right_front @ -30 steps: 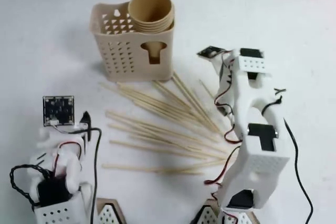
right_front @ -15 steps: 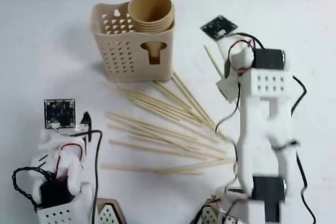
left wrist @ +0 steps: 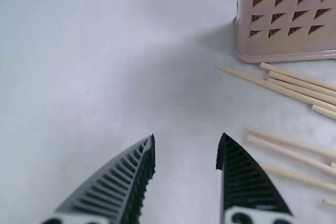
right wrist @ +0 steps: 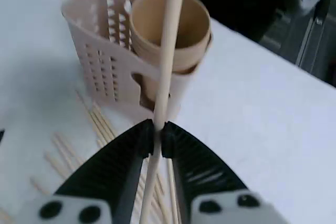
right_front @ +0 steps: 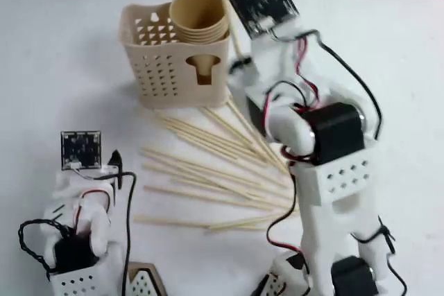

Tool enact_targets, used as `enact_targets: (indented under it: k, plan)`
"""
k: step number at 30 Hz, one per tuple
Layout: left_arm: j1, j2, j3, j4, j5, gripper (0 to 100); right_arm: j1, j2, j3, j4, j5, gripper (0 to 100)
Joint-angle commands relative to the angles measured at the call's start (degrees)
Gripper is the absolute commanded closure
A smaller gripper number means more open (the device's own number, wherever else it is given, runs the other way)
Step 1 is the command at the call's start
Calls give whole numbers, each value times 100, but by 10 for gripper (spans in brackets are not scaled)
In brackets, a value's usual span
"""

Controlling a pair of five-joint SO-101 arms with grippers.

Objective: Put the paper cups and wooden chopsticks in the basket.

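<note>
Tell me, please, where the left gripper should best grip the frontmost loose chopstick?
Grip the frontmost chopstick near its end toward the left gripper, from above, jaws across it: it lies flat, and that end sits clear of the pile.

The basket (right_front: pixel 149 67) stood toward the back of the table (right_front: pixel 62 67), with the stacked paper cups (right_front: pixel 200 13) inside its right end. Loose chopsticks (right_front: pixel 208 171) lay fanned on the table before it. Just right of the basket, the right gripper (right wrist: pixel 156 129) pinched one raised chopstick (right_front: pixel 229 15) beside the cups. The left gripper (left wrist: pixel 186 142) sat front left, jaws parted
</note>
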Motion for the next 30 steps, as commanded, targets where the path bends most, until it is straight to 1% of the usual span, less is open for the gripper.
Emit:
enact_targets:
  k: [1,6,10,14,19,30]
  plan:
    - [-48,-40,-44,-123,-62,801,-356,426,-818,-848,-193,981]
    - [-48,-40,-35,-123,-70,801,-673,1138,-1451,-2387,-255,981]
    - [-48,-40,-26,-123,-70,801,-892,1692,-1547,-3723,-624,981]
    - [-48,-40,-26,-123,-70,801,-1051,2264,-1547,-4602,-782,981]
    - [-48,-40,-26,-123,-70,801,-1051,3020,-1547,-4998,-791,981]
    - [-48,-40,-26,-123,-70,801,-971,3855,-1512,-4954,-765,978]
